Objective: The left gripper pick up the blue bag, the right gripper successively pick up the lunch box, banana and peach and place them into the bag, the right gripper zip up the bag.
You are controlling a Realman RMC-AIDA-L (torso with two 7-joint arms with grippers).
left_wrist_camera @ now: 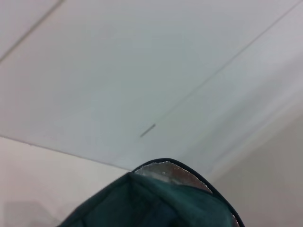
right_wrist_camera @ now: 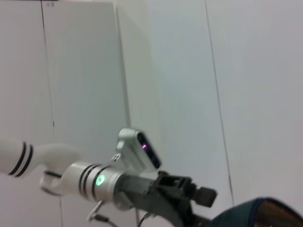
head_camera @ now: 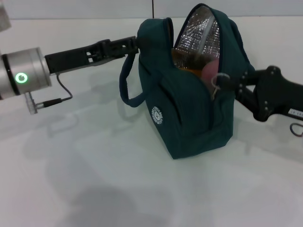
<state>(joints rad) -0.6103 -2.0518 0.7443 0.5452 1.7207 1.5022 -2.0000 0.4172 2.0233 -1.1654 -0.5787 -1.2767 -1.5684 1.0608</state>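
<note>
**A:** Where is the bag (head_camera: pixel 189 109)?

**B:** In the middle of the head view, standing on the white table (head_camera: pixel 94 179). Its mouth is open at the top, and you can see shiny foil inside. Something orange-yellow sits in it, likely the banana (head_camera: pixel 189 60), and the pink peach (head_camera: pixel 210 71) is next to it. I can't see the lunch box.

**A:** What are the claws doing?

**B:** The left gripper (head_camera: pixel 135 45) comes in from the upper left and is open at the bag's top left edge. The right gripper (head_camera: pixel 222 81) is at the zip side of the mouth, right of middle. Its fingers are clenched on the zip pull.

**A:** What could go wrong?

**B:** I think zipping is next. If the right claw misses the little pull, nothing closes. If it tugs hard, the bag could tip or slip from the left claw. The peach sits high, so the zip might snag on it.
</note>
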